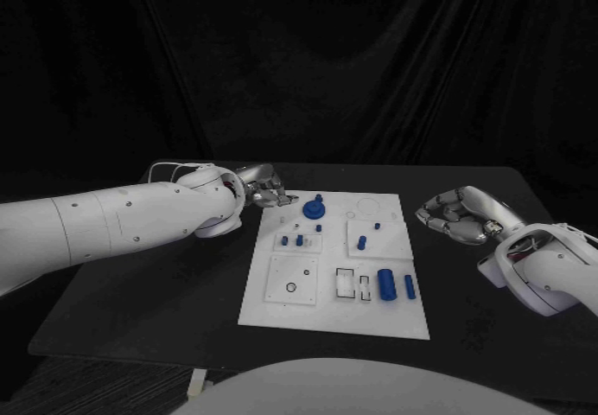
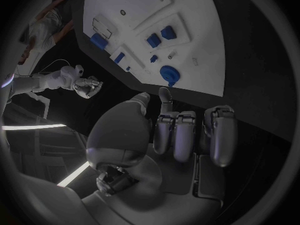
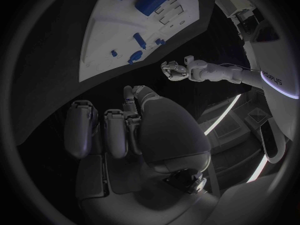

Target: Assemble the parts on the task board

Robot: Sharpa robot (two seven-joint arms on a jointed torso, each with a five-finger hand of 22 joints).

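Note:
The white task board [image 1: 281, 307] lies in the middle of the black table. A round blue knob [image 1: 313, 208] stands near its far left corner, also the blue knob [image 2: 169, 75]. Small blue pegs [image 1: 301, 239] stand behind a square recess with a ring, and two blue cylinders [image 1: 388, 284] lie near the front right. My left hand [image 1: 264, 192] hovers just off the board's far left corner, close to the knob, fingers [image 2: 177, 135] curled in on nothing. My right hand [image 1: 454, 216] is off the board's right edge, fingers [image 3: 115, 132] curled and holding nothing.
Bare black table [image 1: 149, 294] surrounds the board on every side. Two more small blue pegs [image 1: 361, 244] stand on the board's right-hand panel. Rectangular slots [image 1: 346, 281] sit beside the lying cylinders. Black curtains close off the back.

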